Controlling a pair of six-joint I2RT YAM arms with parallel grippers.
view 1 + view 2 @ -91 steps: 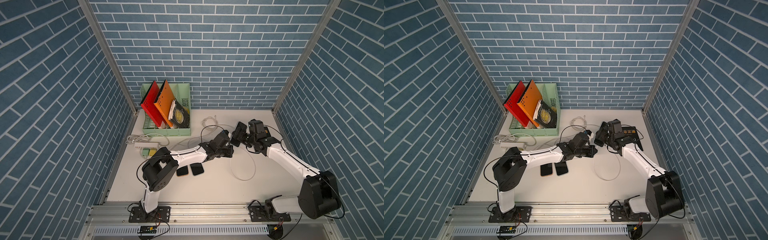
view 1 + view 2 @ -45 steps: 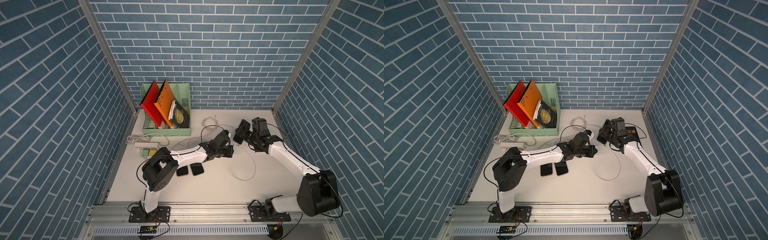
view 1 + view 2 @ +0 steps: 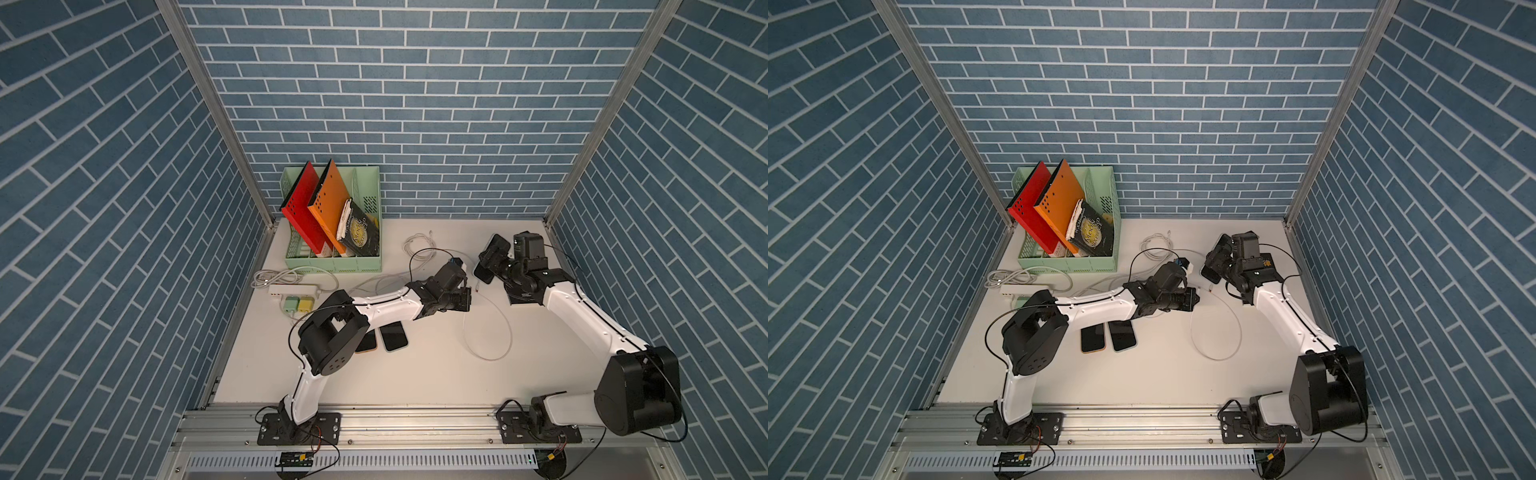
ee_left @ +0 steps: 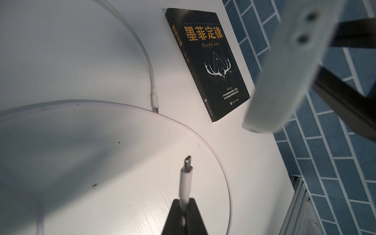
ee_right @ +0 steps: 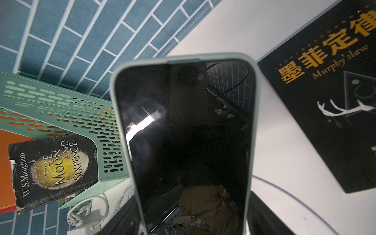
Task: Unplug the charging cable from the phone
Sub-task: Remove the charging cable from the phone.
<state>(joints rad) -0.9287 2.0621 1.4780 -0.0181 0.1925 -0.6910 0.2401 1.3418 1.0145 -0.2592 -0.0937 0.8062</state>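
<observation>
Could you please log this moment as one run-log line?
left claw: shut on white charging-cable plug | right claw: holding pale-cased black phone | plug: clear of phone

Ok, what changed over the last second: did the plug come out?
The right gripper, holding the phone, drew back from the left gripper toward the back right. A gap has opened between the phone and the cable plug, whose metal tip is bare. The left gripper stayed put, shut on the plug. Everything else is unchanged.
</observation>
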